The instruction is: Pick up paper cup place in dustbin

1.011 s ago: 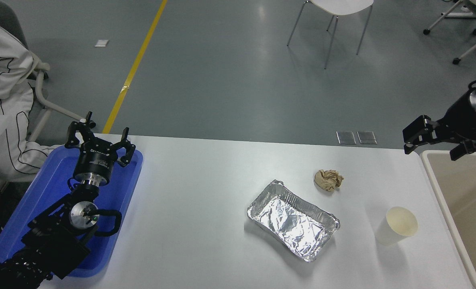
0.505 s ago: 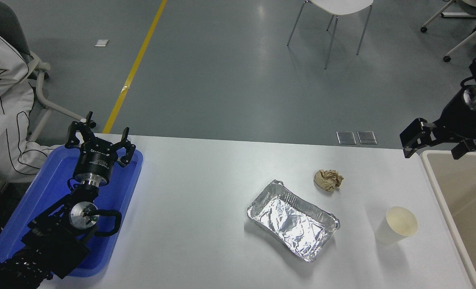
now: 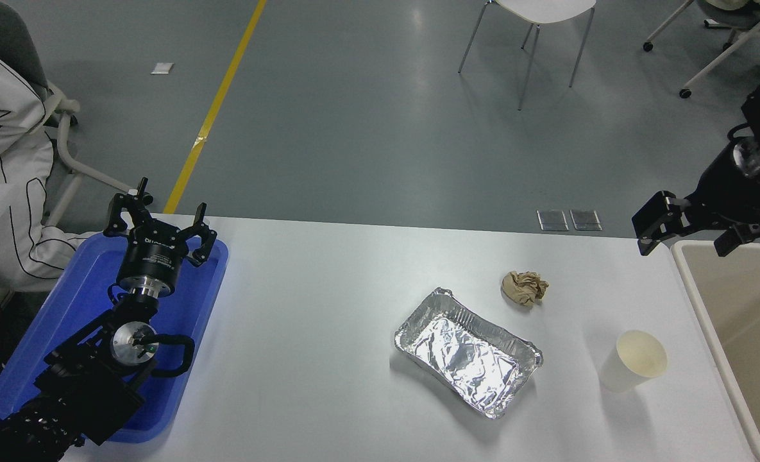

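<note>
The white paper cup (image 3: 633, 361) stands upright on the table near its right side, its cream inside showing. The beige dustbin (image 3: 700, 296) with a thick pale rim stands just right of it, cut off by the picture's edge. My right gripper (image 3: 684, 232) hangs open and empty above the table's far right corner, over the bin's far left corner and well beyond the cup. Parked at the lower left, my left gripper (image 3: 158, 221) is open over the blue tray.
A crinkled foil tray (image 3: 467, 351) lies mid-table left of the cup. A crumpled brown paper ball (image 3: 524, 287) sits behind it. The blue plastic tray (image 3: 75, 308) is at the left edge. A person in white sits at the far left. Chairs stand on the floor beyond.
My right gripper has drifted slightly left and up, still open. The cup and the left arm have not moved.
</note>
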Motion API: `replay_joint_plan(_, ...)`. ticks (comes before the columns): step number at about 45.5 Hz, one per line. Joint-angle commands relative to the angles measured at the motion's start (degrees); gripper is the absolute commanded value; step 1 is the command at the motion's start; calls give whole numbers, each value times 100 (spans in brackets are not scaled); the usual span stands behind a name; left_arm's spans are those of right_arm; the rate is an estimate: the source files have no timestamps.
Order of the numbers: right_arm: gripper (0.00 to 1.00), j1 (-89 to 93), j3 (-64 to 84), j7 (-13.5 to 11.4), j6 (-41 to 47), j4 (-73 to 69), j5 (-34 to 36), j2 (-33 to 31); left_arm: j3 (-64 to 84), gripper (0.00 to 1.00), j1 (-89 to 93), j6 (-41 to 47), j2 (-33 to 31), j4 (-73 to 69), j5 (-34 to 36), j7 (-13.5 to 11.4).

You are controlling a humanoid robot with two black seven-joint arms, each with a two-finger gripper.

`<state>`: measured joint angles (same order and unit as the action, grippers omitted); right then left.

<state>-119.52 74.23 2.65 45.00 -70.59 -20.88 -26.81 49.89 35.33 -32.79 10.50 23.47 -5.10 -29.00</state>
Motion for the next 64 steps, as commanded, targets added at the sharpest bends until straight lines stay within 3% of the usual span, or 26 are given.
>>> replay_joint_plan(1,100,394,-57,-1,0,54,-48,-193,4,100,0,0,-5,0,0,0)
replay_joint_plan(17,97,1581,-532,-1,0,195,-206,-237,4,100,0,0,-4,0,0,0)
replay_joint_plan(46,97,3065,-593,8,-2564,335,-215,-211,4,100,0,0,-5,0,0,0)
replay_joint_plan(64,96,3919,-875,8,-2715,1162,-206,-132,4,100,0,0,4,0,0,0)
